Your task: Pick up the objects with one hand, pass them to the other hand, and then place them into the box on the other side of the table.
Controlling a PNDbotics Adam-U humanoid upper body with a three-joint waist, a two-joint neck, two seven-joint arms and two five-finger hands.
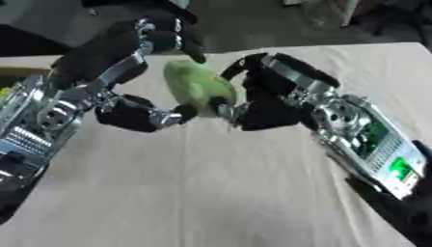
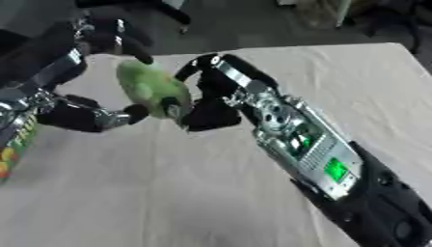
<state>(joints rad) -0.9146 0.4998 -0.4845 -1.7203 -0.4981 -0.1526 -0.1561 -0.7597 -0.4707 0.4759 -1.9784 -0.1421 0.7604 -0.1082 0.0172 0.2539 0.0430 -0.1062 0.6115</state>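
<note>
Green pear-shaped fruit [image 1: 198, 87] hangs above the counter [image 1: 211, 183] between your two hands, mid-handover. Your right hand [image 1: 262, 103] is clamped on its 3 o'clock side, fingers curled over top and bottom. Your left hand [image 1: 139, 113] nears its 9 o'clock side, fingers spread, thumb underneath. It looks light, smooth and rigid, probably slippery; take its widest middle.
</note>
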